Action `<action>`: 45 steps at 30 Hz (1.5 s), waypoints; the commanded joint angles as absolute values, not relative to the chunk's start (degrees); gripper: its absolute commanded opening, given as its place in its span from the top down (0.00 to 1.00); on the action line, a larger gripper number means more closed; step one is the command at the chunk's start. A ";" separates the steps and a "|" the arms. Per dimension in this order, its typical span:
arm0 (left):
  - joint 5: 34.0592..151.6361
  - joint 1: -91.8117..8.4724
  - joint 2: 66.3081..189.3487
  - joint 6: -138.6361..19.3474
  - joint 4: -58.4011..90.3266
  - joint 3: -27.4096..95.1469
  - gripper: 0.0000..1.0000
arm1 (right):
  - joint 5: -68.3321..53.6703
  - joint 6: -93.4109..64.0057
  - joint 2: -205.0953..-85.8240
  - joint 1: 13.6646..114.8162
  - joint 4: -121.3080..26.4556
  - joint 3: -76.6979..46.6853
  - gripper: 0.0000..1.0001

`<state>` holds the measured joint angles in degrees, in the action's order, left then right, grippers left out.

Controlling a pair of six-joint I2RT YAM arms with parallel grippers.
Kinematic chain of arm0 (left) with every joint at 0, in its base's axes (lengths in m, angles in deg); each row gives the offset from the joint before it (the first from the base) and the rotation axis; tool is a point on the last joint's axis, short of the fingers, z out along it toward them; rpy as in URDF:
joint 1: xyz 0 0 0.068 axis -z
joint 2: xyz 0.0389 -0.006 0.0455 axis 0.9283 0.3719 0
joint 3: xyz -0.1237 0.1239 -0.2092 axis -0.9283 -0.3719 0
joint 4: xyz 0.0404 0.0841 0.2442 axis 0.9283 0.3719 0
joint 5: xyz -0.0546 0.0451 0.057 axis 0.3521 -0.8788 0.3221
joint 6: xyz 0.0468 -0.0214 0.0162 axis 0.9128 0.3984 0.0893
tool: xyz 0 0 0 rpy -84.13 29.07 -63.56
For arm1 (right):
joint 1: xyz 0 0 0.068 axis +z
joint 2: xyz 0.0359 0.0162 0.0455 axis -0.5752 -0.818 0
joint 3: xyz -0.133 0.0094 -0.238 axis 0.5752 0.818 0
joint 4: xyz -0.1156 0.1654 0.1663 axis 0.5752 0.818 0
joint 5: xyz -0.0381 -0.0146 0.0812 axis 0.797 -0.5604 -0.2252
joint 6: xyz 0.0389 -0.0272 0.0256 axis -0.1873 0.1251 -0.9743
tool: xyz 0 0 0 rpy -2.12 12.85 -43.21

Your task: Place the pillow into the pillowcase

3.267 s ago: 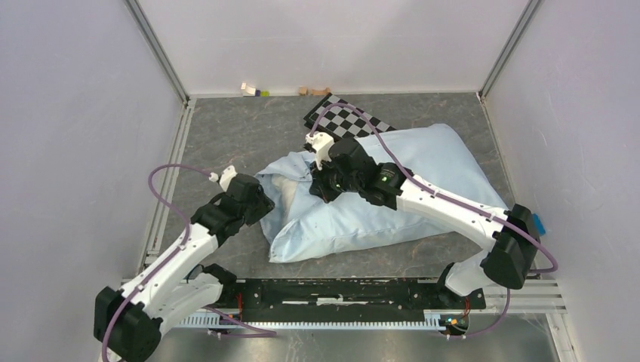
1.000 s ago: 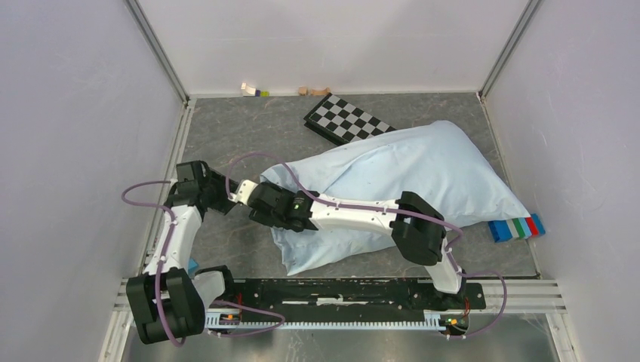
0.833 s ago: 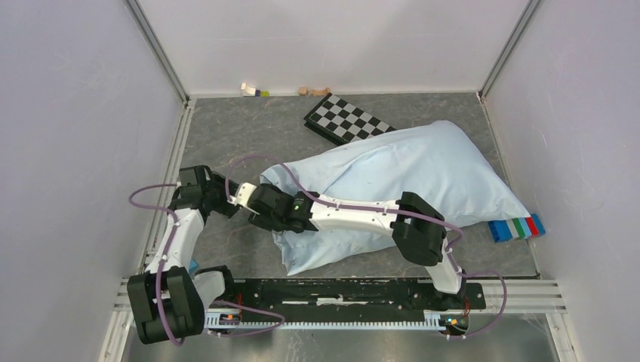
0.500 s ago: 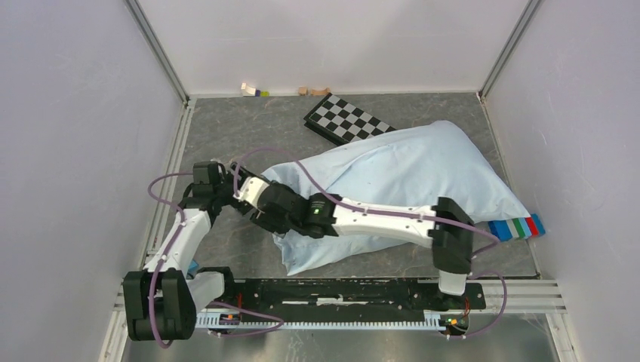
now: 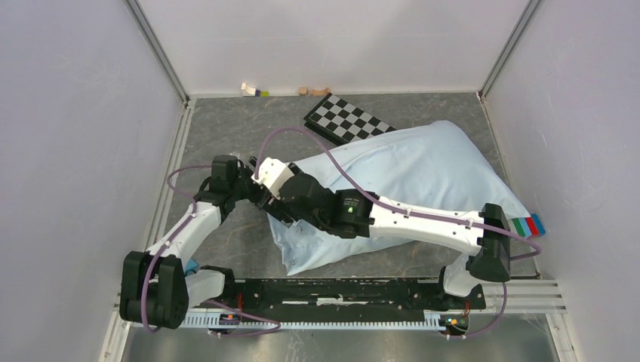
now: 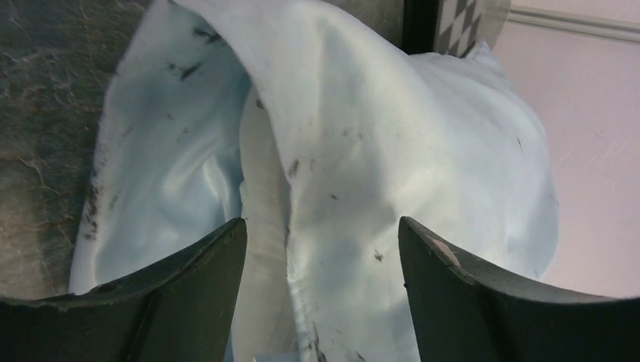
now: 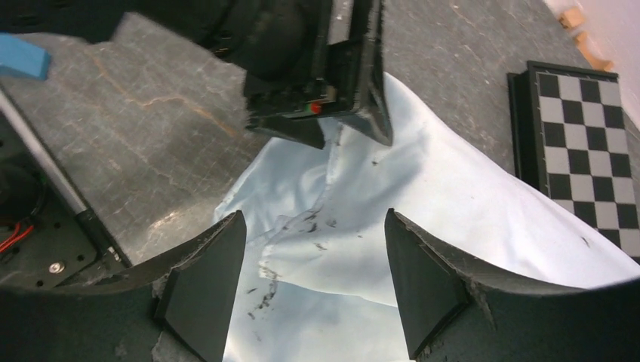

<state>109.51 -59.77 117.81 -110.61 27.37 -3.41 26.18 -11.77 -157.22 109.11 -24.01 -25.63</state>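
grey table (image 5: pixel 241 136), pillowcase (image 5: pixel 423 166), checkerboard (image 5: pixel 347 121), striped block (image 5: pixel 526 225)

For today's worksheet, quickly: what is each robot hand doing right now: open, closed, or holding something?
Left hand: open, fingers apart over the pillowcase, gripping nothing.
Right hand: open, holding nothing.

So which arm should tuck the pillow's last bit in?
Left, probably. The left pincer, open, faces the pillowcase mouth with the bare pillow strip straight ahead. The right pincer, also open, sees cloth, the table, the checkerboard and the left pincer.
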 commanded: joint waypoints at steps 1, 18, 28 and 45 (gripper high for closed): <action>107.09 -59.54 122.06 -111.70 23.04 -0.27 0.30 | 21.12 -8.91 -157.25 111.09 -27.93 -25.07 0.26; 112.53 -62.95 115.82 -106.90 34.69 11.75 0.98 | 11.10 -5.40 -167.75 110.39 -39.59 -19.79 0.25; 119.95 -67.17 115.71 -110.63 34.05 12.89 0.98 | 24.81 -10.48 -176.77 109.96 -40.20 -26.55 0.21; 127.64 -71.03 119.38 -116.36 27.43 15.87 0.98 | 10.51 -10.91 -176.06 110.44 -49.54 -21.67 0.08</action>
<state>122.83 -70.37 118.44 -114.28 31.58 12.24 19.99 -9.98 -177.70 109.81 -44.56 -23.84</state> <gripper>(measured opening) 0.037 0.914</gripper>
